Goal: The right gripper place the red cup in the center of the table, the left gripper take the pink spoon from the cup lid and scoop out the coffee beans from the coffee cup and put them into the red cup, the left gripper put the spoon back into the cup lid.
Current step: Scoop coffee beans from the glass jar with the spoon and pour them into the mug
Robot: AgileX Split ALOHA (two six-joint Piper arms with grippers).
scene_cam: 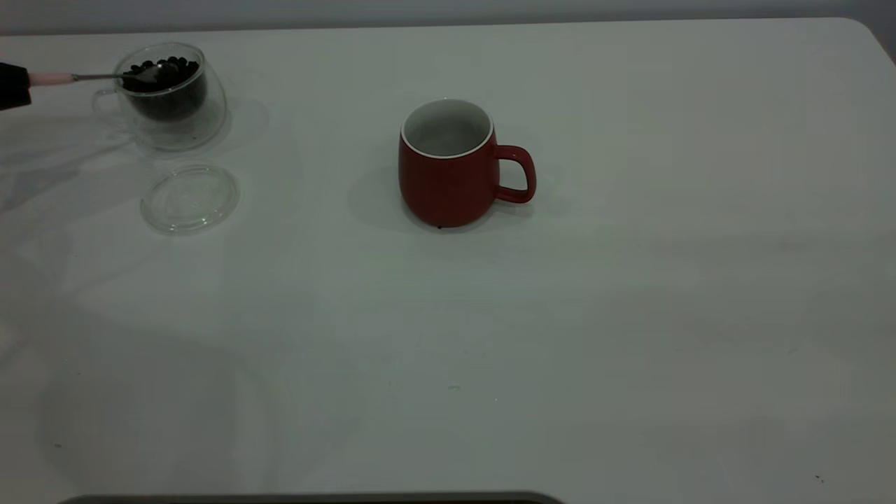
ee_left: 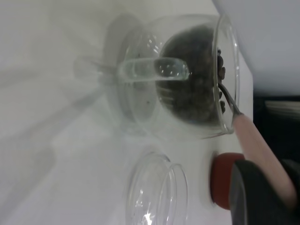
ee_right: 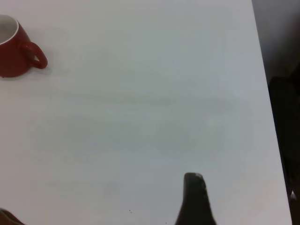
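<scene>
The red cup [scene_cam: 448, 175] stands upright mid-table [scene_cam: 630, 315], handle pointing right; it also shows in the wrist views [ee_left: 220, 180] [ee_right: 14, 49]. The clear coffee cup [scene_cam: 171, 98] [ee_left: 140, 101] stands at the far left and holds dark coffee beans [scene_cam: 168, 70] [ee_left: 192, 89]. My left gripper [scene_cam: 12, 85] [ee_left: 267, 183] is shut on the pink spoon [scene_cam: 49, 78] by its handle [ee_left: 258, 145]. The spoon's silver bowl lies in the beans at the cup's mouth. The cup lid [scene_cam: 189, 198] [ee_left: 157, 194] lies flat in front of the coffee cup with nothing on it. My right gripper [ee_right: 194, 201] hovers far from the red cup, near the table's right edge.
Bare white tabletop lies between the coffee cup and the red cup. The table's right edge [ee_right: 265, 93] runs close to my right gripper, with dark floor beyond. A dark strip [scene_cam: 308, 498] lines the near table edge.
</scene>
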